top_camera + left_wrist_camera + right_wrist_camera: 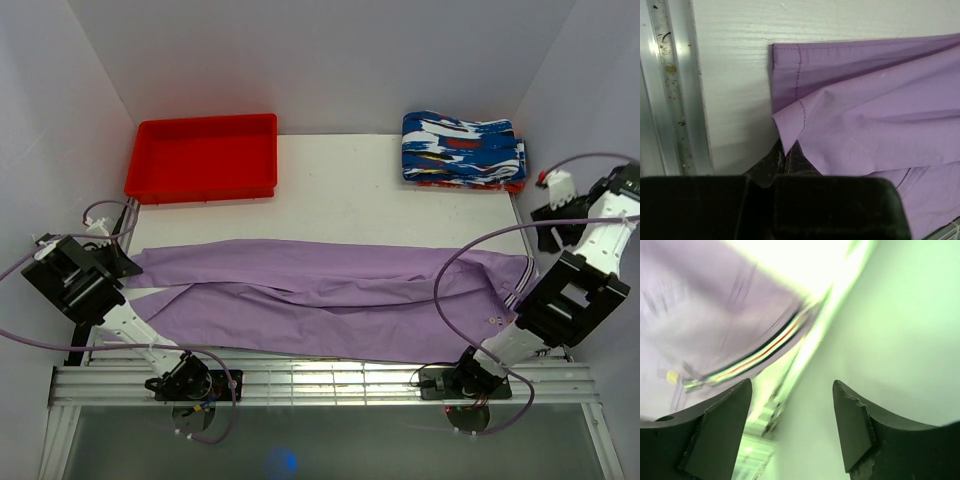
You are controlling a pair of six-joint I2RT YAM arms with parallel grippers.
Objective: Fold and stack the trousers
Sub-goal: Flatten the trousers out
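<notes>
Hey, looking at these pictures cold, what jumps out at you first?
The lilac trousers lie stretched across the near side of the table, the left gripper shut on a hem corner at their left end. Behind sit a red tray, far left, and folded blue-white-red garments, far right. The right gripper hangs open and empty by the trousers' right end.

Top view: soft, even white light from overhead, counter bright, shadows faint and short beside the arms. Left wrist view: sharp, stitching on the trousers crisp, left claw an unlit dark mass at the bottom edge. Right wrist view: background smeared by motion blur, blown out white at top, green cast throughout; right claw dark but fairly sharp.
</notes>
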